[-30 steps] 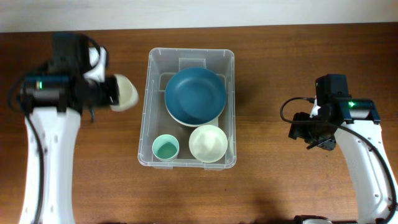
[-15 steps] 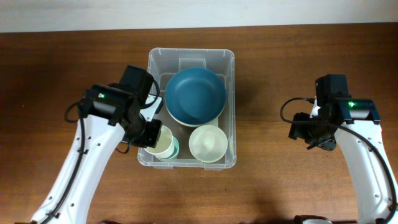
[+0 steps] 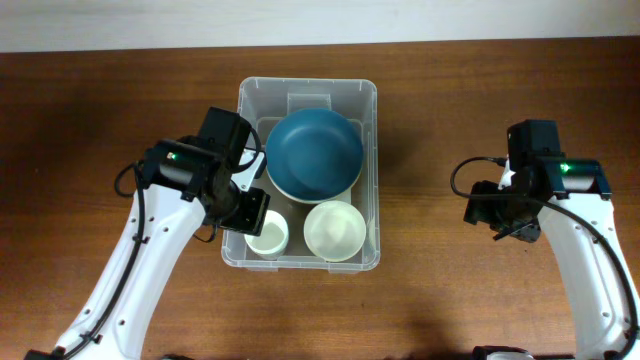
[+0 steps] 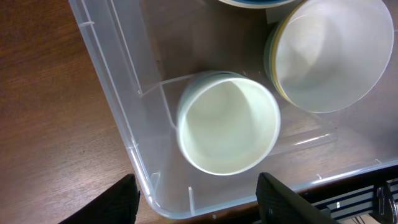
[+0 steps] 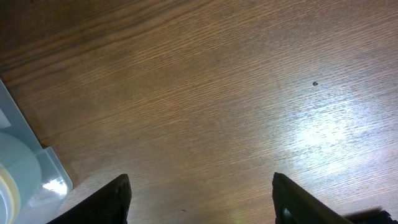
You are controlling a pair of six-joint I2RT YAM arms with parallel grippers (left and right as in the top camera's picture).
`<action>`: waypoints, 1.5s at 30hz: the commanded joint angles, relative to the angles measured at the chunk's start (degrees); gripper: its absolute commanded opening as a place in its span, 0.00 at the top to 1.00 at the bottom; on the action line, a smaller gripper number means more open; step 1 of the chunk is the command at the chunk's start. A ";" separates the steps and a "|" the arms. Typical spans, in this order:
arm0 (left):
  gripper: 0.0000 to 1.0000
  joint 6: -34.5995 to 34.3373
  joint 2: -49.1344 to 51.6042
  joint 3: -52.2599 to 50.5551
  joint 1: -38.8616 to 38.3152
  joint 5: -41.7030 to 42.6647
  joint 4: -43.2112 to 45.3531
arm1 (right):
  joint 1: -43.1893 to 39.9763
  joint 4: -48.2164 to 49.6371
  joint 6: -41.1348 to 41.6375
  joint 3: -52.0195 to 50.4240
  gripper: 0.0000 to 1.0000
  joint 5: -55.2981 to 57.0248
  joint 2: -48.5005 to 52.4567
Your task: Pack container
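Observation:
The clear container (image 3: 307,82) stands mid-table and holds a large blue bowl (image 3: 314,150), a cream bowl (image 3: 335,230) and, in its front-left corner, a pale cup (image 3: 267,238). My left gripper (image 3: 258,218) hovers over that corner. In the left wrist view the left gripper (image 4: 199,208) is open, its fingers wide apart on either side below the pale cup (image 4: 228,121), apart from it. The cream bowl (image 4: 329,53) sits next to the cup. My right gripper (image 3: 497,218) hangs open over bare wood to the container's right; the right gripper (image 5: 202,202) has nothing between its fingers.
The table (image 3: 450,100) is dark wood. A corner of the container (image 5: 28,171) shows at the lower left of the right wrist view. The container's clear wall (image 4: 115,106) runs just left of the cup.
The left arm carried the pale cup from left of the container into its front-left corner, onto a teal cup there, then opened its jaws and let go. The right arm has not moved.

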 commanded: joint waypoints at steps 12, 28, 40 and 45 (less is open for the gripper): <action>0.38 -1.66 -4.96 -0.26 16.72 -0.55 8.79 | 0.00 11.06 -5.31 7.50 0.96 -6.47 11.32; 0.38 -1.62 0.98 -0.31 25.62 3.87 10.21 | 13.79 19.15 -10.03 36.61 0.96 -9.11 41.90; 0.38 -1.62 0.98 -0.31 25.64 3.85 10.23 | 14.80 26.67 -15.69 36.63 0.96 -26.08 44.50; 0.38 -1.62 0.98 -0.31 25.64 3.82 10.23 | 14.60 26.75 -20.17 36.63 0.96 -32.63 44.50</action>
